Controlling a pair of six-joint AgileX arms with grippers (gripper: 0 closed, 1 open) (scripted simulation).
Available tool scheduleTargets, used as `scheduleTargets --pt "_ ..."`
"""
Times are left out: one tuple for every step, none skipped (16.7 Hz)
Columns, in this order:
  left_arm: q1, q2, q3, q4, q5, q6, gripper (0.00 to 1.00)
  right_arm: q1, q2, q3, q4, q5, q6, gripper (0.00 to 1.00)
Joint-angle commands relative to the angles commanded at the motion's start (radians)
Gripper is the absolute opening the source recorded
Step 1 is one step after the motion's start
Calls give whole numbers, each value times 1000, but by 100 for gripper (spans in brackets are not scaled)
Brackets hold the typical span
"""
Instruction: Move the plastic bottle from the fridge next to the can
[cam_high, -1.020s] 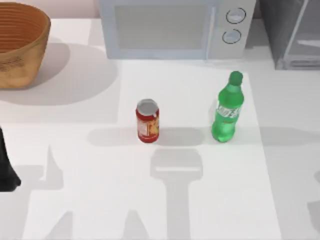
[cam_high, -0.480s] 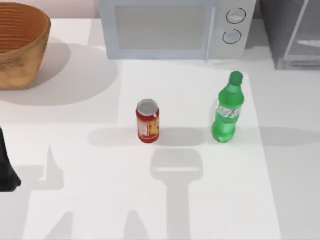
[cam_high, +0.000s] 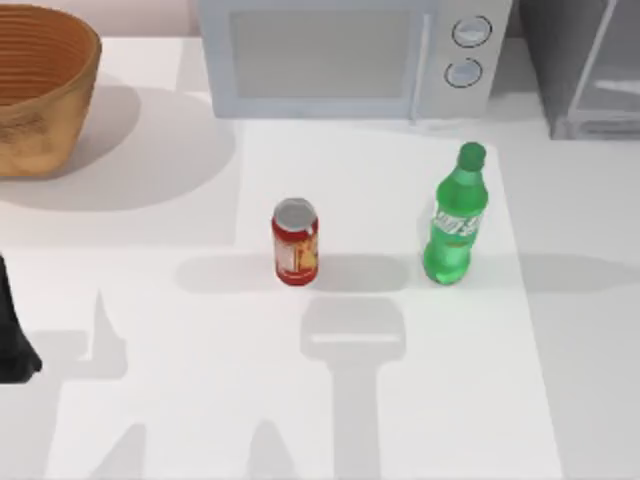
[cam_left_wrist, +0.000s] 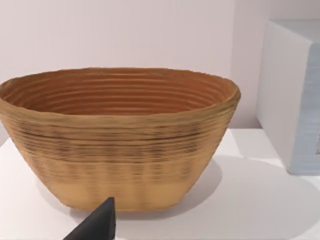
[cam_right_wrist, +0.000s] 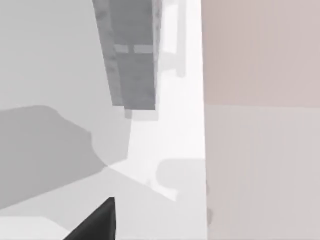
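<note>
The plastic bottle (cam_high: 455, 222) stands upright on the desk (cam_high: 400, 400), out of the fridge (cam_high: 585, 65), well apart from the can (cam_high: 295, 242) to its left. The left arm (cam_high: 12, 330) sits parked at the desk's left edge, far from both. Whether either gripper is apart or together cannot be told.

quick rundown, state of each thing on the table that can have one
plastic bottle: upright on the table, cap on, out of the fridge, right of the can with a gap between them.
can: upright, free of any pincer.
fridge: at the table's far right corner; door state unclear.
microwave: door shut.
basket: upright, nothing inside.
left pincer: by the basket, holding nothing visible.
</note>
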Motion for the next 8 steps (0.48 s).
scheduleTargets --pt "0 0 0 0 0 0 100 0 0 0 0 0 0 100" --pt "0 0 0 0 0 0 100 0 0 0 0 0 0 100" --pt "0 0 0 0 0 0 100 0 0 0 0 0 0 100" --pt "0 0 0 0 0 0 100 4 -3 -3 -1 2 1 100" --pt "0 0 0 0 0 0 100 5 -3 -3 0 2 3 100" --pt "0 0 0 0 0 0 100 11 -2 -3 10 2 14 100" --pt "0 0 0 0 0 0 100 25 -1 -3 29 3 35 100" --pt "0 0 0 0 0 0 100 45 0 -4 57 6 66 100"
